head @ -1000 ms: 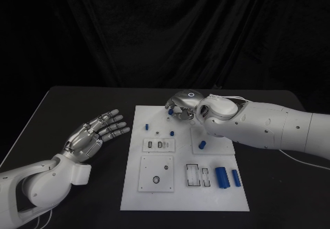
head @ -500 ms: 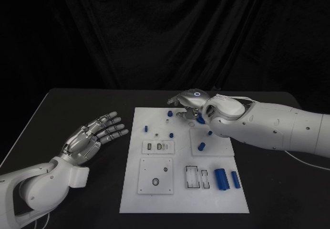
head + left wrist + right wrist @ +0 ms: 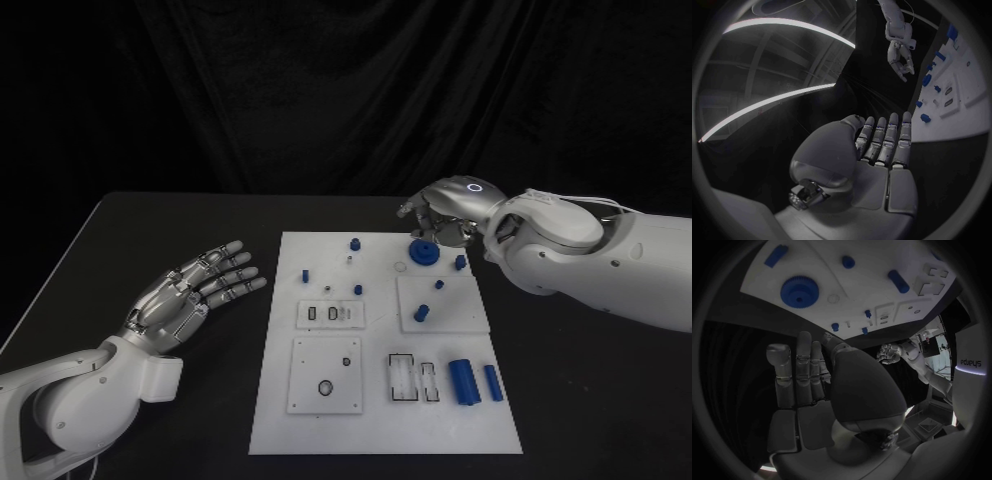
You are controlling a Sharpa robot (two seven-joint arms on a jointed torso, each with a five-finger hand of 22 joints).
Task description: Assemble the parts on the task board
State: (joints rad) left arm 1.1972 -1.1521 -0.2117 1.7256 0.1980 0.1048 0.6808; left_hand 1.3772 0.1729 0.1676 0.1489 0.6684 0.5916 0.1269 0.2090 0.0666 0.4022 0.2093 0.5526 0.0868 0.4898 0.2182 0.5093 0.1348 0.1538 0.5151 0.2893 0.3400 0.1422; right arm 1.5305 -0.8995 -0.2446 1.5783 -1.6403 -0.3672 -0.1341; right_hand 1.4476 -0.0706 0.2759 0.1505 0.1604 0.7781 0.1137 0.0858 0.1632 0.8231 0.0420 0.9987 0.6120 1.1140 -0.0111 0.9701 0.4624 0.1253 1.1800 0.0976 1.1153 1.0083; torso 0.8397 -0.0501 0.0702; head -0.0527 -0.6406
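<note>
The white task board [image 3: 329, 408] lies in the middle of the table. A blue gear [image 3: 424, 252] lies flat near its far right corner, also seen in the right wrist view [image 3: 799, 291]. My right hand [image 3: 440, 215] hovers just beyond that corner, fingers partly bent [image 3: 804, 375] and holding nothing. Left of the board my left hand [image 3: 195, 290] hovers with fingers spread and nothing in it [image 3: 879, 145]. Two blue cylinders [image 3: 464, 381] lie at the board's near right. Small blue pegs [image 3: 355, 242] stand in the far part.
White inset plates with slots [image 3: 330, 312] sit along the board's middle. Bare black tabletop [image 3: 577, 400] surrounds the board, wide on both sides. A black curtain hangs behind the table's far edge.
My right hand has swung from over the board's far middle to beyond its far right corner. The blue gear now shows lying on the board. The left hand has barely moved.
</note>
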